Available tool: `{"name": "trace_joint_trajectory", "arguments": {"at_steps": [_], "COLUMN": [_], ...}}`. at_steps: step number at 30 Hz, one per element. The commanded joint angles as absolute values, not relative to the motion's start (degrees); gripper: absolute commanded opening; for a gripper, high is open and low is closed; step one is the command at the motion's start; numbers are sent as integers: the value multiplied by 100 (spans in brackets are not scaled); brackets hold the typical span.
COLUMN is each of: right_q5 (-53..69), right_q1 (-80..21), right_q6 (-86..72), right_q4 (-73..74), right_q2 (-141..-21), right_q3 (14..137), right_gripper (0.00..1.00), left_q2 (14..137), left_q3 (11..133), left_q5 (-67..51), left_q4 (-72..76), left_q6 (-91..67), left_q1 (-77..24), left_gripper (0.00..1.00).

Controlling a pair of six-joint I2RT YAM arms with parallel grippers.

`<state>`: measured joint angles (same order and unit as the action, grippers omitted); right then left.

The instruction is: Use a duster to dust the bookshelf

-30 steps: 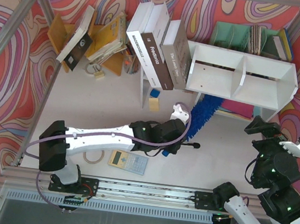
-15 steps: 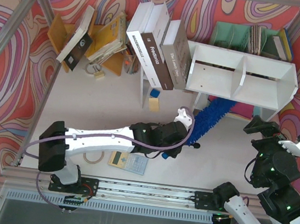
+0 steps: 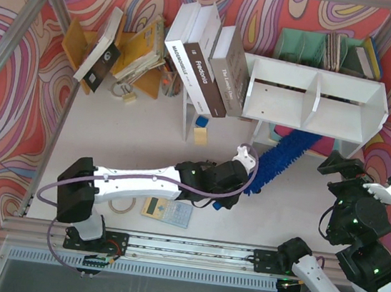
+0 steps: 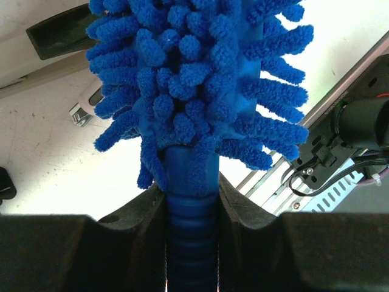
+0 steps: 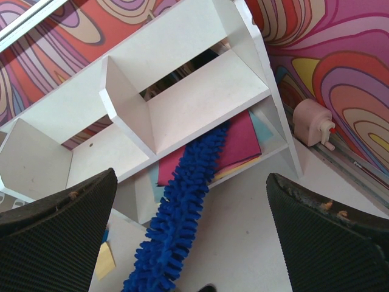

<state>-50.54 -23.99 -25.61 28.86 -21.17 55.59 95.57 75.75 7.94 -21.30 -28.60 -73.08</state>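
Near: left tool (image 4: 191, 204) clenched on the duster (image 4: 194, 85) handle, just below the fluff. Duster head runs ahead of that tool and to its right, tip in the shelf's (image 3: 317, 97) lower tier, lying over pink sheets (image 5: 237, 143). Right tool (image 5: 193, 237) spread wide, gripping nothing, well back from the shelf, aimed at it; duster head seen between its fingers (image 5: 55, 237).

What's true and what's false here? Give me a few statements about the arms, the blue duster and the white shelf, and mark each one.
The left fingers are shut on the duster: true.
The right fingers hold a book: false; they are open and empty.
The duster's fluffy end reaches in beneath the box compartments of the bookshelf: true.
The bookshelf's two box compartments are full of books: false; both are empty.
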Motion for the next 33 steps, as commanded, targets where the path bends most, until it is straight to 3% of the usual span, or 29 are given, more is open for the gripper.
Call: {"name": "trace_joint_trajectory", "arguments": {"at_steps": [1, 7, 25, 33], "right_q5": [-5118, -5080, -5120, -5124], "right_q1": [-2416, -2416, -2417, -2409], "right_q6": [-2634, -2672, -2687, -2719], "right_q4": [2935, 2916, 2999, 3041], "right_q2": [-2065, -2083, -2026, -1995], "right_q3": [5583, 5557, 5580, 5574], "right_gripper": [99, 99, 99, 99], "left_q2": [9078, 9033, 10100, 9660], "left_q3": [7538, 7697, 8162, 8279], "left_q5": [1051, 1315, 314, 677], "left_q4": [-1951, -2009, -2142, -2198], "left_q6": [-2732, -2626, -2330, -2310], "left_q1": [-7334, -7321, -7427, -7427], "left_gripper": [0, 0, 0, 0]}}
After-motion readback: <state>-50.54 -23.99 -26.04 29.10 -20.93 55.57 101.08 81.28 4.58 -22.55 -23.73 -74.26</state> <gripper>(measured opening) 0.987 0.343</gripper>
